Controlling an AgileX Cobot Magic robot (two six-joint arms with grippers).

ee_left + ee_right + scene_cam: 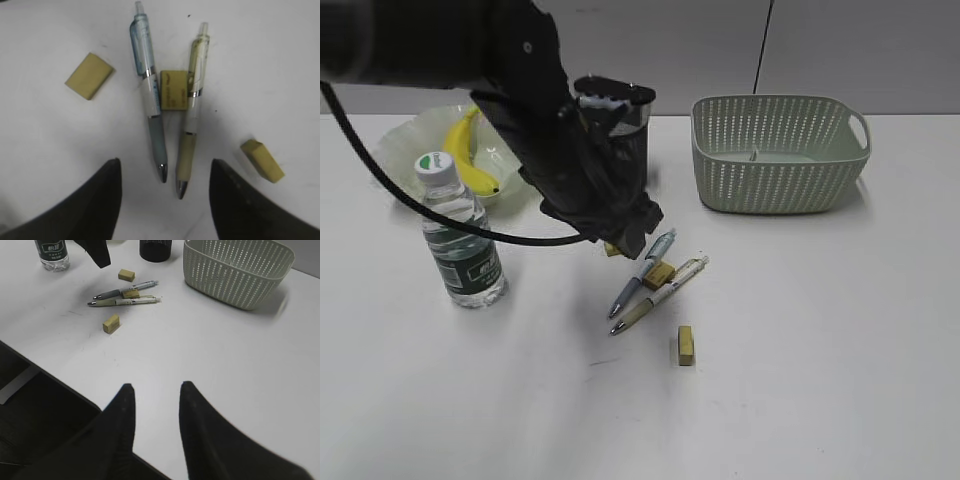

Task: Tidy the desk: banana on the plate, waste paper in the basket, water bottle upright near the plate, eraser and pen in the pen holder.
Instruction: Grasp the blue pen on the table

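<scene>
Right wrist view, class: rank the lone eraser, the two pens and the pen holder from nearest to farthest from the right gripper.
From the right gripper, open at the bottom edge:
1. Lone eraser, up and left, alone on the desk.
2. The two pens, side by side just beyond it.
3. Pen holder, at the top edge, beside the basket.

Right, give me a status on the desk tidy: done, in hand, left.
Done: the banana lies in the plate, and the water bottle stands upright beside it. The waste paper is not visible, and the basket interior is not clear enough to confirm it.
In hand: nothing held; the left gripper hovers open over the two pens.
Left: both pens and three erasers still lie on the desk, outside the pen holder.
</scene>
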